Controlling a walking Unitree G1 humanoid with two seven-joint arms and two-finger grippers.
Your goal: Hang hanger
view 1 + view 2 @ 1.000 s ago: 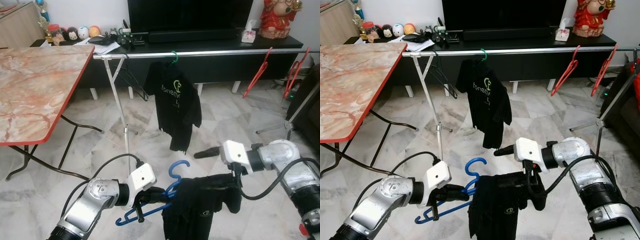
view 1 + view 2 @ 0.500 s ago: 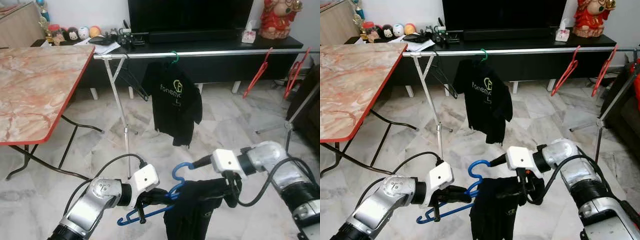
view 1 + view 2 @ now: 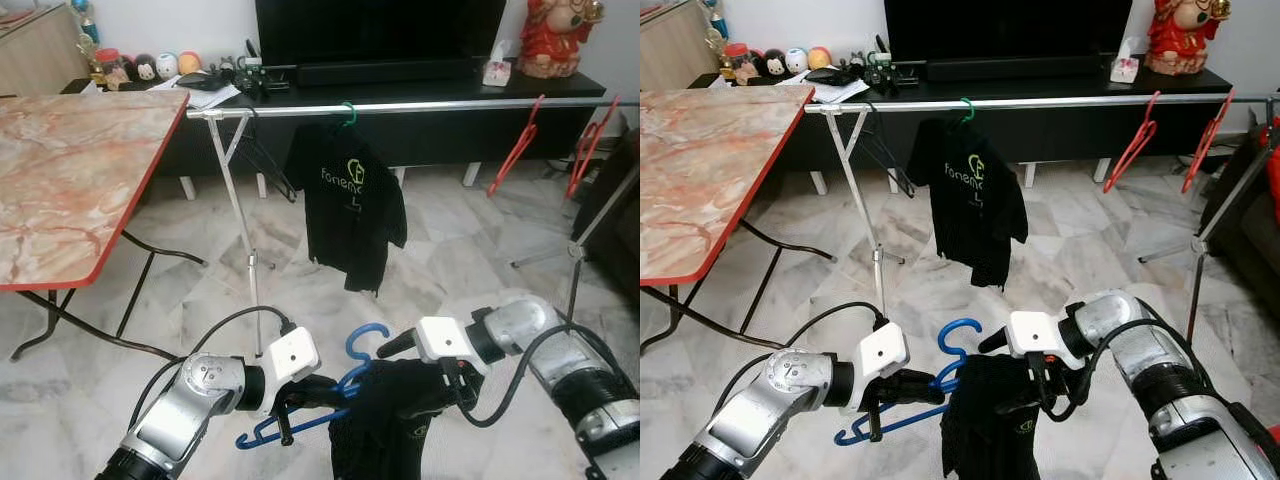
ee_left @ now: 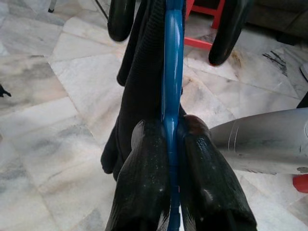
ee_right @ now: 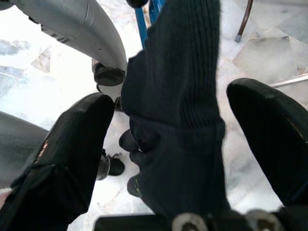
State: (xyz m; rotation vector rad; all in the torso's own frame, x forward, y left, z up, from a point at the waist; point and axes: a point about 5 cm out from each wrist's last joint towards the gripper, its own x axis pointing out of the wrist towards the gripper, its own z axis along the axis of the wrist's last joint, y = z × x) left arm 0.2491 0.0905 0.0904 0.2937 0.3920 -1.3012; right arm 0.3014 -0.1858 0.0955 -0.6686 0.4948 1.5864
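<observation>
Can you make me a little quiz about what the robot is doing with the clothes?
1. True or false: the left gripper is shut on the blue hanger.
2. What hangs on the rail from the green hanger? A) a black T-shirt B) a red towel C) a white sock
3. Fill in: the right gripper has its fingers spread, with the ____ shirt between them.

Key
1. True.
2. A, the black T-shirt.
3. dark.
</observation>
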